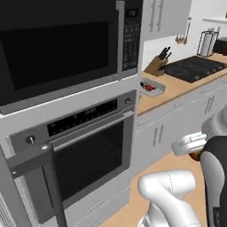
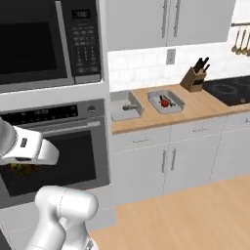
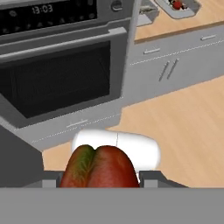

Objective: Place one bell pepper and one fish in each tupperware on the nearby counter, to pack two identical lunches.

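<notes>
My gripper [image 3: 100, 178] is shut on a red and green bell pepper [image 3: 99, 168], which bulges up between the two fingertips. From the right base view the pepper [image 2: 23, 169] hangs under the white hand in front of the oven. Two pale-grey tupperware tubs stand on the wooden counter [image 2: 195, 110]. The left tupperware [image 2: 126, 105] holds a small greenish thing. The right tupperware [image 2: 166, 101] [image 1: 152, 87] holds a red piece and a dark piece. They are too small to tell whether any is a fish.
A built-in oven [image 1: 88, 150] with a black microwave [image 1: 57, 48] above it stands left of the counter. A knife block [image 2: 195, 77] and a black cooktop [image 2: 229, 90] sit further right. Grey cabinet doors [image 2: 166, 166] run below, above a wooden floor [image 2: 195, 219].
</notes>
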### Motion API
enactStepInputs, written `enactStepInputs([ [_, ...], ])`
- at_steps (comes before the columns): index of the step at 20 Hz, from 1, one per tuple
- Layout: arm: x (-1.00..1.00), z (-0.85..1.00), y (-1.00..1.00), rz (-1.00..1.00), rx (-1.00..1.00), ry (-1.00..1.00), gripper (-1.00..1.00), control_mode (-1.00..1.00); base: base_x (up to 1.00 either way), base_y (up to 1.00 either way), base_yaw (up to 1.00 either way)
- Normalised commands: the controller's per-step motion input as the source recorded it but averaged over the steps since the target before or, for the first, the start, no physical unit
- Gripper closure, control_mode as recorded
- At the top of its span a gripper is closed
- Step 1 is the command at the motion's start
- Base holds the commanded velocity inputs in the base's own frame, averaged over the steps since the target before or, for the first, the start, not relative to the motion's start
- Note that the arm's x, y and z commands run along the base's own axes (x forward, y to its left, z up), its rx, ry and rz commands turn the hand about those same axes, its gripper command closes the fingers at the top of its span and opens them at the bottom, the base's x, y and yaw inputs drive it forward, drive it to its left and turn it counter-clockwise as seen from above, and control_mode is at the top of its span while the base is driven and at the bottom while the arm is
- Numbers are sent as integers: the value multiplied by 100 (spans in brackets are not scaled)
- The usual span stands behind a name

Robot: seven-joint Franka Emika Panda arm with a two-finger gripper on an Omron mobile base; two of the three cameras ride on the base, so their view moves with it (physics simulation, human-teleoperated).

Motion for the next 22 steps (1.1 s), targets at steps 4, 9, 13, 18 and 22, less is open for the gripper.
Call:
enactStepInputs([
  [4,0,0,0,0,0,0,100,100,68,-59,59],
  [9,0,0,0,0,0,0,100,100,46,-100,46],
  [13,0,0,0,0,0,0,100,100,47,-100,45],
  [18,0,0,0,0,0,0,100,100,60,-93,43],
  [22,0,0,0,0,0,0,100,100,100,-73,43],
])
